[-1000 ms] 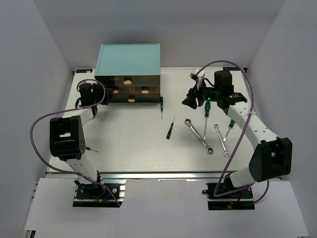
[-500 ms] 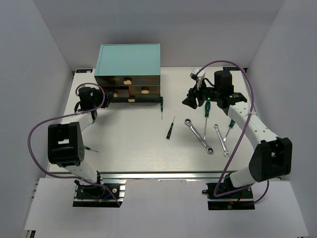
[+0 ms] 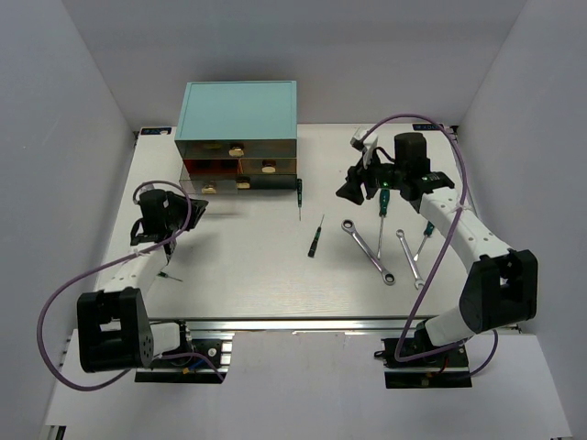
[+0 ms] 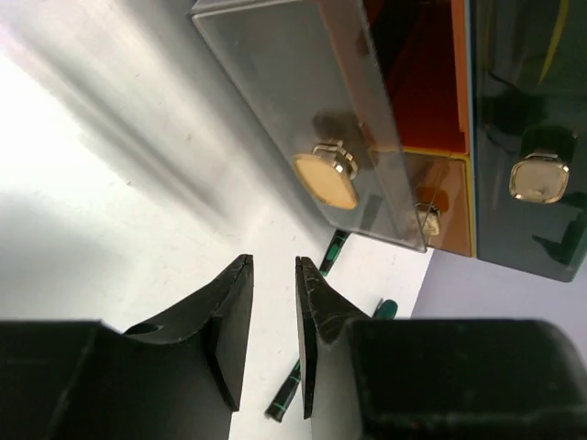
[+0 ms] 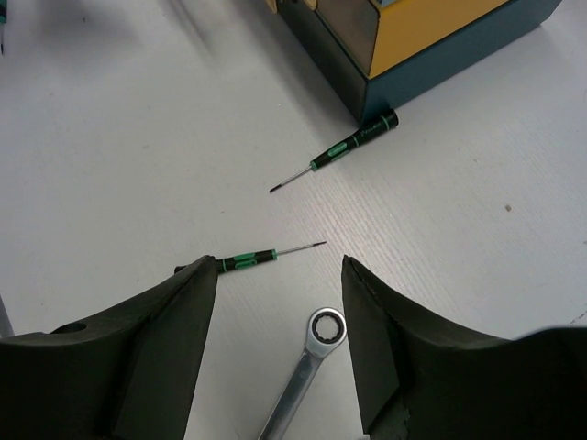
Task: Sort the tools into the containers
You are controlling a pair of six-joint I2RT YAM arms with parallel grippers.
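The teal-topped cabinet [image 3: 240,110] stands at the back left. One left-hand drawer [image 3: 206,179] is pulled out, its gold knob [image 4: 326,179] facing me. My left gripper [image 3: 186,206] hangs just short of that knob, its jaws a narrow gap apart and empty [image 4: 273,261]. Two wrenches [image 3: 369,249] [image 3: 410,258] and several green-and-black screwdrivers [image 3: 315,236] [image 3: 299,197] lie on the table. My right gripper [image 3: 353,188] hovers open [image 5: 280,266] over the ratchet wrench's ring end [image 5: 326,327], with a screwdriver [image 5: 243,260] just beyond its left finger.
Another small screwdriver [image 3: 168,274] lies near the left arm. Two more [image 3: 382,206] [image 3: 424,240] lie under the right arm. White walls enclose the table on three sides. An aluminium rail [image 3: 303,323] runs along the near edge.
The left arm drew back toward the near edge and the left drawer slid out with it; its jaws narrowed and now stand off the knob. The right jaws opened slightly.
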